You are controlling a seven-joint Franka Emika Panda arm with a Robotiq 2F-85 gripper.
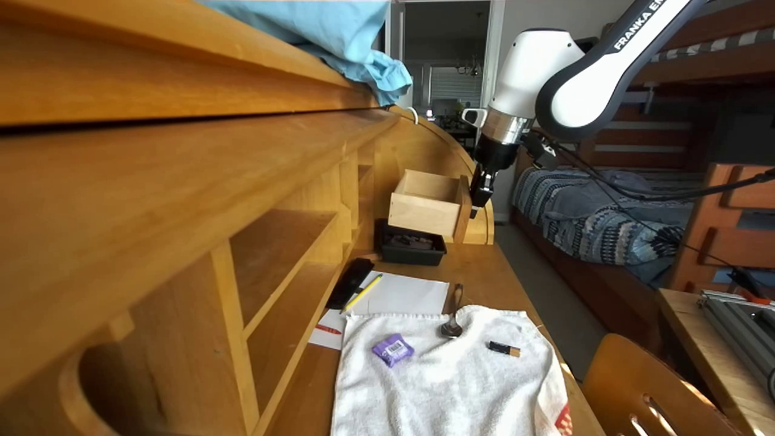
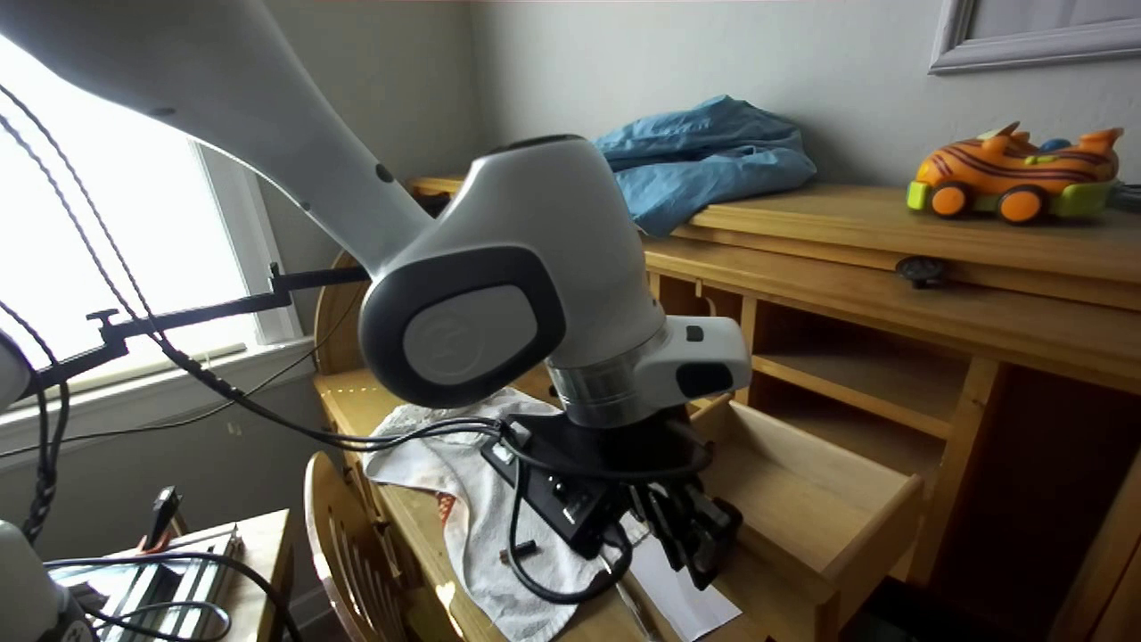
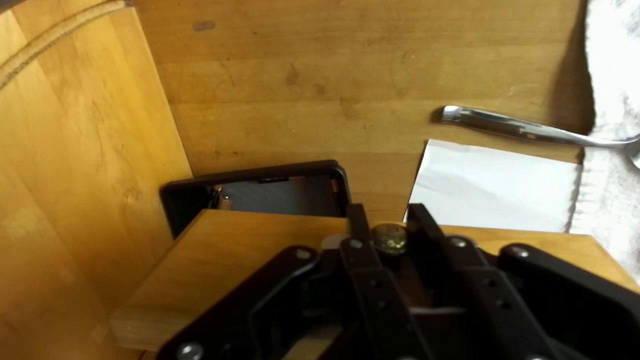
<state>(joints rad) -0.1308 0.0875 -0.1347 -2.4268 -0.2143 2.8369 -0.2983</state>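
My gripper (image 1: 476, 203) is at the front of a light wooden drawer (image 1: 422, 212). In the wrist view the two black fingers (image 3: 387, 206) stand close on either side of a round brass knob (image 3: 390, 239) on the drawer front (image 3: 265, 227). They look closed on it. The drawer is empty inside and also shows in an exterior view (image 2: 878, 535); there my gripper (image 2: 700, 557) is at its front and the knob is hidden. The drawer is out from the desk's shelves, above a black tray (image 1: 413, 255). The tray's rim (image 3: 300, 168) shows partly behind the drawer front.
A white towel (image 1: 436, 393) holds a purple packet (image 1: 392, 349), a spoon (image 1: 451, 329) and a battery (image 1: 504, 349). White paper (image 1: 418, 293), a yellow pencil (image 1: 363, 293) and a black case (image 1: 351, 281) lie behind. Wooden shelves (image 1: 290, 242) line one side; a chair (image 1: 642, 387) stands in front.
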